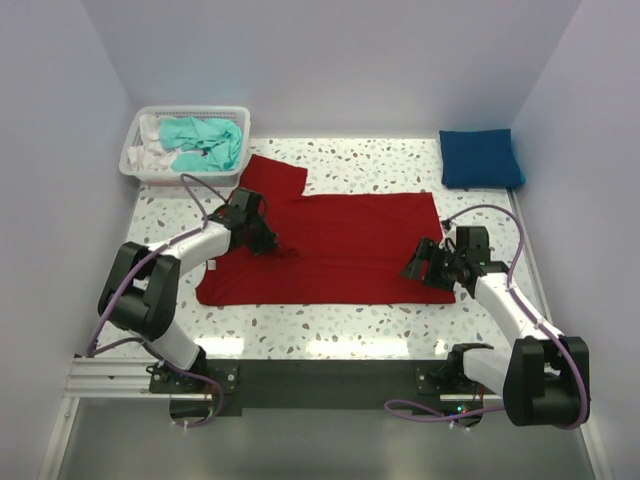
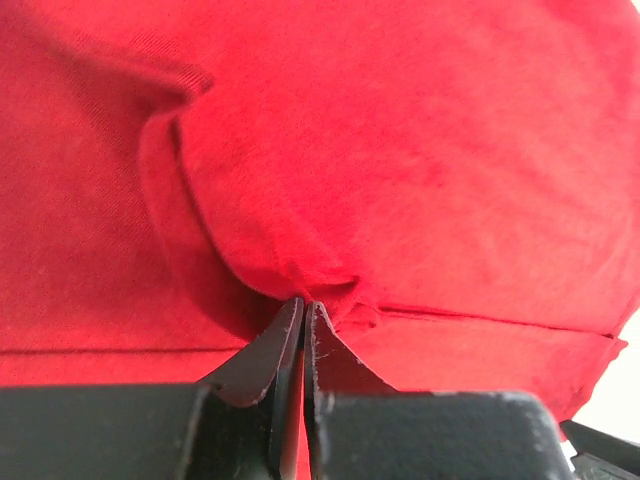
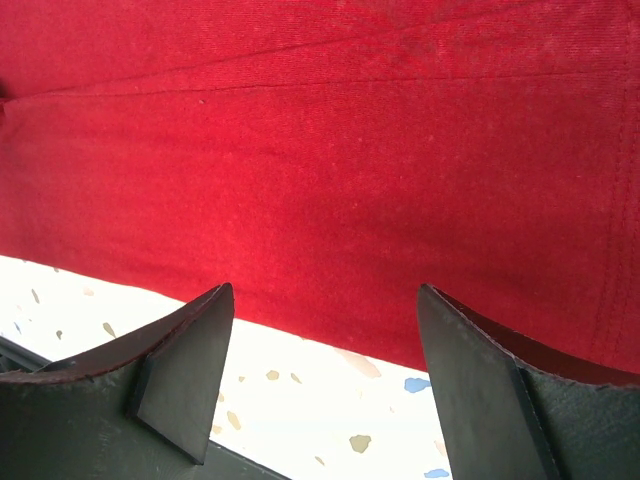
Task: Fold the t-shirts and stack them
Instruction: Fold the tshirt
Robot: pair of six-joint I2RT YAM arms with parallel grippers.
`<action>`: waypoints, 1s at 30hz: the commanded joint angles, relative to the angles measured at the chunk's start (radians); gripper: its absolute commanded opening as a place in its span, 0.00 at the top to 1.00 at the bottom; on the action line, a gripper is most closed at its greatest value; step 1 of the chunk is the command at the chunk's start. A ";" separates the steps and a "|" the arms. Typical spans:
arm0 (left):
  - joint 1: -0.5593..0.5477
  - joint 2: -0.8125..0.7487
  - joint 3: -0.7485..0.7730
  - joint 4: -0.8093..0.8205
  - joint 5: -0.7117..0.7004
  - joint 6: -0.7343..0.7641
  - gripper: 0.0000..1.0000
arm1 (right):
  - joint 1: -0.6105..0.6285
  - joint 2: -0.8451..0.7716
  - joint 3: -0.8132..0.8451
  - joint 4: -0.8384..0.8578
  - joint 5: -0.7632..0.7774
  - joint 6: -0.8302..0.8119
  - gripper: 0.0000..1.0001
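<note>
The deep red t-shirt (image 1: 340,245) lies spread across the middle of the table. My left gripper (image 1: 268,243) is shut on a pinched fold of the red cloth (image 2: 300,270) at the shirt's left part, close to the table. My right gripper (image 1: 412,268) is open and empty, low over the shirt's right front part (image 3: 330,330). The royal blue t-shirt (image 1: 480,158) lies folded at the back right. The teal t-shirt (image 1: 205,142) lies crumpled in the white basket.
The white mesh basket (image 1: 138,145) stands at the back left with white cloth beside the teal shirt. White walls close in the table on the left, back and right. The speckled tabletop (image 3: 330,410) shows around the red shirt.
</note>
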 commanded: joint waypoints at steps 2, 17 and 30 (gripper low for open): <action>-0.014 0.042 0.107 -0.013 -0.030 0.075 0.95 | 0.003 0.000 -0.012 -0.001 0.025 -0.016 0.23; -0.039 0.301 0.449 -0.119 -0.077 0.387 0.93 | 0.003 0.022 -0.013 0.005 0.023 -0.017 0.23; -0.174 0.361 0.538 -0.094 -0.080 0.627 0.85 | 0.001 0.039 -0.015 0.010 0.014 -0.017 0.23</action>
